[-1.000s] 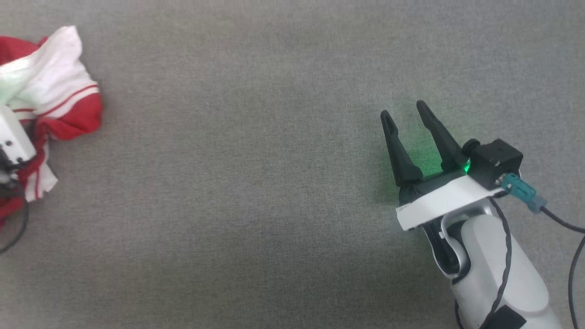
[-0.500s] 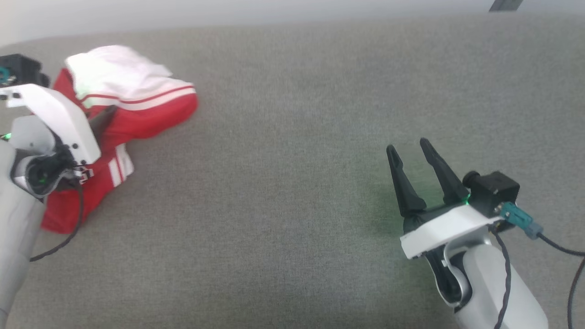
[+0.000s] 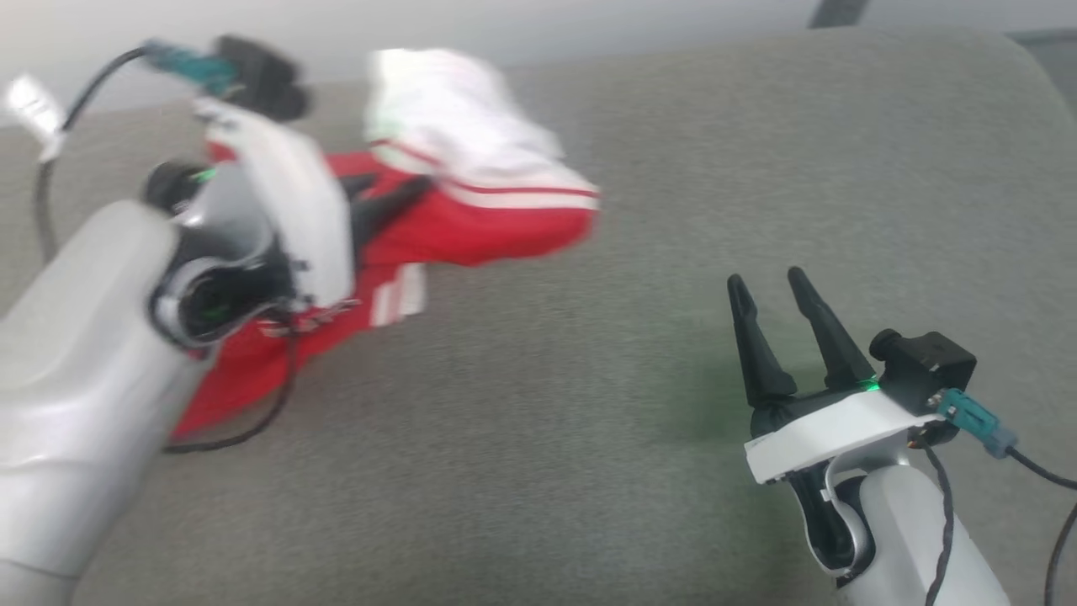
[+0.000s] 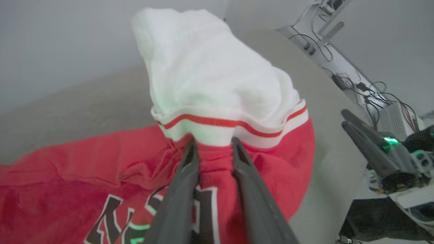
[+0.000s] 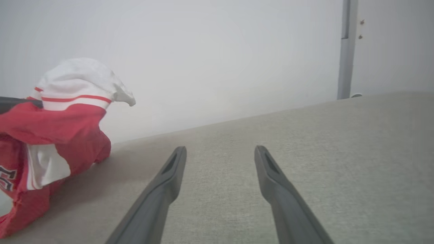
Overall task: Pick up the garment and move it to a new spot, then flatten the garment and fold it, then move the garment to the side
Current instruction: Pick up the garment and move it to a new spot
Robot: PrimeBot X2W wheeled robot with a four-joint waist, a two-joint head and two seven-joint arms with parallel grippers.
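The left gripper is closed on the shirt. Its two dark fingers pinch a bunched fold of red cloth just below the red-and-white striped band. Above the fingertips a white sleeve stands up in a loose hump. Below and to the left in the wrist view, the red body spreads out, with part of its black, white-edged lettering showing. In the right wrist view the gripped part is raised, while the lower red folds hang down onto the grey table at its left side.

The left arm comes in from the lower left of the head view. Its pale forearm slants up and to the right, and this part of the view is blurred. A black cable loops under the wrist.

The right gripper stands wide open and holds nothing. Its fingers point up the head view, leaning a little left, above bare grey cloth and well apart from the shirt. Its forearm rises from the lower right corner.
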